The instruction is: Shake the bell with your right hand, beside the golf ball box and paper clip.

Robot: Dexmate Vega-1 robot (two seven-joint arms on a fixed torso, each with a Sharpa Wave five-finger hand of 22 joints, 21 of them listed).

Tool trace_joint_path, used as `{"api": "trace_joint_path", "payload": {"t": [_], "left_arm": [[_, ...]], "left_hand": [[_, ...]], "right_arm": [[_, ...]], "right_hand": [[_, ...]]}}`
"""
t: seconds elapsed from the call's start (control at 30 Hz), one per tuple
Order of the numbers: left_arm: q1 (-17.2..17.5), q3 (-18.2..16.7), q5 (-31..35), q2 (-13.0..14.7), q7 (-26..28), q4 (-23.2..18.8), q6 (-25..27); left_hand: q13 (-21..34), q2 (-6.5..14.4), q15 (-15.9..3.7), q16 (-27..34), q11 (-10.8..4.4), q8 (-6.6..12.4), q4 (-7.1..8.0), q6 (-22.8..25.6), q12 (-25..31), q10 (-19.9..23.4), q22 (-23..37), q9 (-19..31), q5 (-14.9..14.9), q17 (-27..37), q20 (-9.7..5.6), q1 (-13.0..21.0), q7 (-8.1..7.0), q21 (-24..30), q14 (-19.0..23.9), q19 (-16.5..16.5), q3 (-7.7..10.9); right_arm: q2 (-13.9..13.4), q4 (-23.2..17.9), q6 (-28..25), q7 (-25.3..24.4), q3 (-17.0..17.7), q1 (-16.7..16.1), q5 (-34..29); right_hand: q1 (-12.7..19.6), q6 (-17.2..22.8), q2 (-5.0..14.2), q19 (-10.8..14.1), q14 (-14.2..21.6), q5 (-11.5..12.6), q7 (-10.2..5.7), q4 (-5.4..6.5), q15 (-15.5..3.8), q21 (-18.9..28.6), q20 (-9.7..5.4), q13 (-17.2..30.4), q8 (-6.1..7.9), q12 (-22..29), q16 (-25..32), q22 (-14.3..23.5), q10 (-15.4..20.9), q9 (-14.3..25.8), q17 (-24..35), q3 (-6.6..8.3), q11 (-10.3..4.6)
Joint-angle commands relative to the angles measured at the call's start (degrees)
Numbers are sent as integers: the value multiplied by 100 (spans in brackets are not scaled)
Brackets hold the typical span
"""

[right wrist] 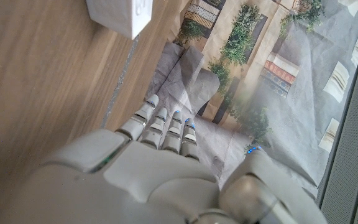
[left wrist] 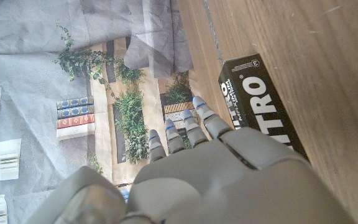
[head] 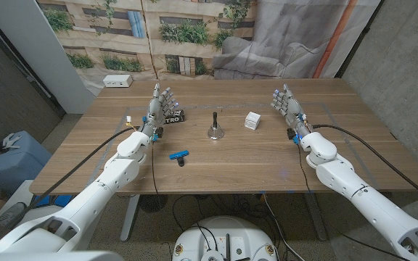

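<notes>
A small metal bell [head: 215, 127] with a dark upright handle stands at the table's middle. A black golf ball box [head: 174, 116] with white lettering lies to its left, also seen as the black box [left wrist: 263, 106] just past my left hand's fingers. Nearer the front lies a blue paper clip [head: 178, 154]. My left hand [head: 158, 109] stands upright beside the black box, fingers apart and holding nothing; its palm [left wrist: 229, 180] shows in the left wrist view. My right hand [head: 287, 106] stands upright right of the bell, well apart from it and empty, its palm [right wrist: 148, 174] showing.
A white cube-shaped box [head: 252, 120] sits between the bell and my right hand, also seen as the white box [right wrist: 120, 15]. A white power strip [head: 117, 81] lies at the far left edge. A printed backdrop hangs behind the table [head: 238, 167].
</notes>
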Motion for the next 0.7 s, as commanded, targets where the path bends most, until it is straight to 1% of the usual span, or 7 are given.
{"api": "trace_joint_path", "payload": {"t": [0.03,0.23,0.5,0.7], "left_arm": [[2,-1,-2,4,-2,-2,2],[3,-1,-1,4,-1,-3,1],[3,-1,-1,3,-1,-3,2],[1,1,1,2,0,-2,1]], "left_hand": [[28,68,-560,31,-53,32,38,-1,33,-1,31,23,34,25,8,-7,-34,40,48,45,-1],[28,68,-561,32,-56,32,38,-1,32,-2,31,23,34,25,7,-7,-34,40,50,45,-1],[28,68,-563,32,-54,31,38,-3,32,-4,30,23,34,25,5,-7,-34,39,51,43,-1],[28,68,-560,32,-55,31,38,-3,33,-2,30,23,34,25,4,-7,-34,39,50,44,-1]], "right_arm": [[-343,-529,-126,-209,-112,-83,-643],[-463,-736,-72,-217,-142,-94,-912],[-502,-951,-17,-224,-192,-98,-1171],[-546,-1019,67,-153,-229,-128,-1301]], "right_hand": [[82,-27,3,-39,-37,18,-15,-61,4,-54,-17,7,13,29,10,22,-37,23,-23,19,9],[113,-20,-13,-60,-59,19,-4,-100,20,-86,-10,-3,20,30,7,22,-52,23,-54,27,7],[149,-5,-37,-61,-65,19,2,-147,22,-115,-7,-14,30,34,12,22,-63,23,-92,33,13],[181,3,-48,-65,-74,20,12,-185,27,-140,-10,-23,36,34,14,23,-77,24,-123,43,18]]}}
